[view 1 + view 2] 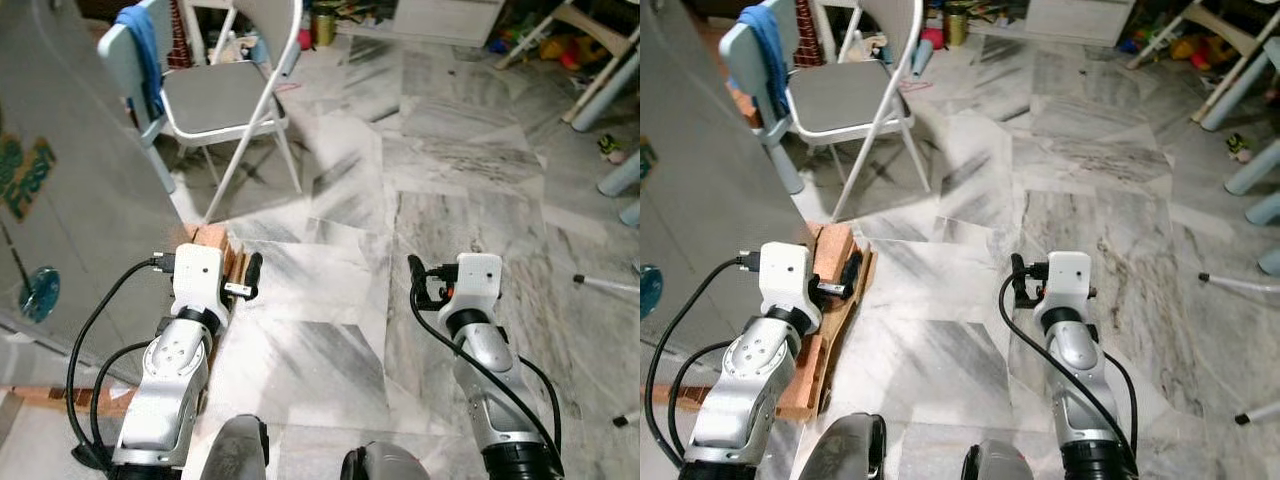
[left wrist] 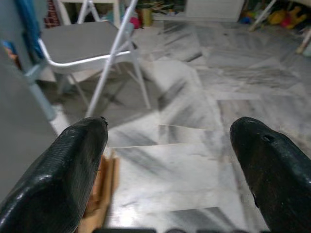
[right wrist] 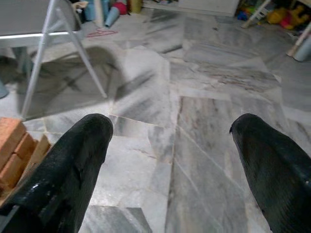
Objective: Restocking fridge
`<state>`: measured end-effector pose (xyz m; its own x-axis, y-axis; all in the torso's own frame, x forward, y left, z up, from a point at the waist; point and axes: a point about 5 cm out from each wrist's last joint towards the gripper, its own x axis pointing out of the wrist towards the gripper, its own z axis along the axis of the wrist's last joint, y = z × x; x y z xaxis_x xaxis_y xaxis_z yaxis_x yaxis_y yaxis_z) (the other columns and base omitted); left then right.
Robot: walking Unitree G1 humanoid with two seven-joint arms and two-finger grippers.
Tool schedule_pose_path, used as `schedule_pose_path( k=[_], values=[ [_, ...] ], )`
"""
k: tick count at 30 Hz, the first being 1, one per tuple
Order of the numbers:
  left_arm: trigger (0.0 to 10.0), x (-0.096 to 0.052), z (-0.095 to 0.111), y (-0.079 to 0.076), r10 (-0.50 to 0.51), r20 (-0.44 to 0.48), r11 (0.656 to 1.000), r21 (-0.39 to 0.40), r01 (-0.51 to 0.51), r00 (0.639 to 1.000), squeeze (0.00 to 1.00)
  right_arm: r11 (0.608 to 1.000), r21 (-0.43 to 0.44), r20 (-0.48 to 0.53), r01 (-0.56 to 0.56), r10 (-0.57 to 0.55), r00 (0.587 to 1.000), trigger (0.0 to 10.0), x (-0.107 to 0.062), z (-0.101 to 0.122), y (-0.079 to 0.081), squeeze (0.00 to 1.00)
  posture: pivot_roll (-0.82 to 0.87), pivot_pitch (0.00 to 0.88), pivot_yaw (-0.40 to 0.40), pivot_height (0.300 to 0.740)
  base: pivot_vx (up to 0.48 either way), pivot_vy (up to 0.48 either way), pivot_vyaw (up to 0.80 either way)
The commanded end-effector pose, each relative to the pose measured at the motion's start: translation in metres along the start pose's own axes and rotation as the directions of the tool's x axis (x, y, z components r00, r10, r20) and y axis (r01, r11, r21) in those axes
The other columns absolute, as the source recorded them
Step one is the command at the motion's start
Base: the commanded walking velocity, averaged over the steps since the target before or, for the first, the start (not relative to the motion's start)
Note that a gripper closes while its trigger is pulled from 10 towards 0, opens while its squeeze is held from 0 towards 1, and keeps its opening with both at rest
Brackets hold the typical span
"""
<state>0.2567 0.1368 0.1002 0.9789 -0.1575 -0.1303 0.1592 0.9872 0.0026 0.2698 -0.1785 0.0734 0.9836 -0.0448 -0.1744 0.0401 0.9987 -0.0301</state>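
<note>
Standing on the marble floor [image 1: 330, 340] with both arms held out low and forward, the robot carries nothing. Left gripper [image 2: 167, 165]: fingers spread wide apart, nothing between them. Right gripper [image 3: 172, 165]: likewise spread wide, nothing held.

Landmark: folding chair [image 1: 215, 100], grey seat, white frame, a blue cloth [image 1: 140, 45] draped over a separate light-blue chair beside it. The left gripper sits on the robot's side of the chair, well short of it and just beside a low wooden block stack [image 1: 215, 245] on the floor near the chair's front legs. The right gripper is farther from the chair, over bare marble. A large grey panel [image 1: 60, 200] rises next to the chair on its left; it may be the fridge's side or door, but I cannot tell for sure. Toys and clutter [image 1: 560, 45] lie far beyond the chair, against the back wall.

Progress, as a judgement: restocking looks barely begun. No groceries, bottles or containers are visible near the chair or in either gripper, and no open fridge interior can be seen. Fetching goods, opening the fridge and shelving all seem left to do.

Writing: a green sticker [image 1: 25, 175] on the grey panel, lettering skewed and unreadable; a round blue sticker [image 1: 38, 293] below it, no legible text.
</note>
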Motion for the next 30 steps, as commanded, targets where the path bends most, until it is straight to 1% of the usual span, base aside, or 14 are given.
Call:
schedule_pose_path(
  k=[1,4,10,15,21,30],
  values=[
    [10.0,-0.0016,-0.0028,0.0031,0.009,-0.019,1.000,-0.007,-0.009,1.000,0.00,1.000,0.008,0.000,0.015,-0.015,1.000,10.0,-0.0016,-0.0012,-0.0033,0.00,0.10,0.113,-0.042,0.740,0.000,0.000,0.00],
    [10.0,-0.0012,-0.0028,0.0027,0.008,-0.015,1.000,-0.006,-0.008,1.000,0.00,1.000,0.013,0.004,0.013,-0.013,1.000,10.0,-0.0016,-0.0005,-0.0030,0.00,0.09,0.117,-0.041,0.740,0.000,0.000,0.00],
    [10.0,-0.0005,-0.0037,0.0004,0.002,-0.024,1.000,-0.029,-0.003,1.000,0.00,1.000,0.013,0.006,0.013,-0.013,1.000,10.0,-0.0015,0.0003,-0.0032,0.00,0.09,0.119,-0.041,0.740,0.000,0.000,0.00],
    [10.0,0.0007,-0.0059,-0.0005,0.004,-0.049,0.998,-0.056,-0.007,0.999,0.00,1.000,0.011,0.006,0.012,-0.012,1.000,10.0,-0.0015,0.0006,-0.0046,0.00,0.09,0.115,-0.045,0.740,0.000,0.000,0.00],
    [10.0,0.0007,-0.0067,0.0006,0.007,-0.050,0.998,-0.061,-0.010,0.999,0.00,1.000,0.007,0.000,0.017,-0.017,1.000,10.0,-0.0042,-0.0018,-0.0085,0.00,0.09,0.109,-0.046,0.740,0.000,0.379,0.00],
    [10.0,0.0018,-0.0065,0.0000,0.003,-0.053,0.998,-0.055,-0.006,0.999,0.00,1.000,0.002,0.002,0.014,-0.014,1.000,10.0,-0.0034,-0.0017,-0.0075,0.00,0.09,0.106,-0.047,0.740,-0.241,0.418,0.00]
  ],
)
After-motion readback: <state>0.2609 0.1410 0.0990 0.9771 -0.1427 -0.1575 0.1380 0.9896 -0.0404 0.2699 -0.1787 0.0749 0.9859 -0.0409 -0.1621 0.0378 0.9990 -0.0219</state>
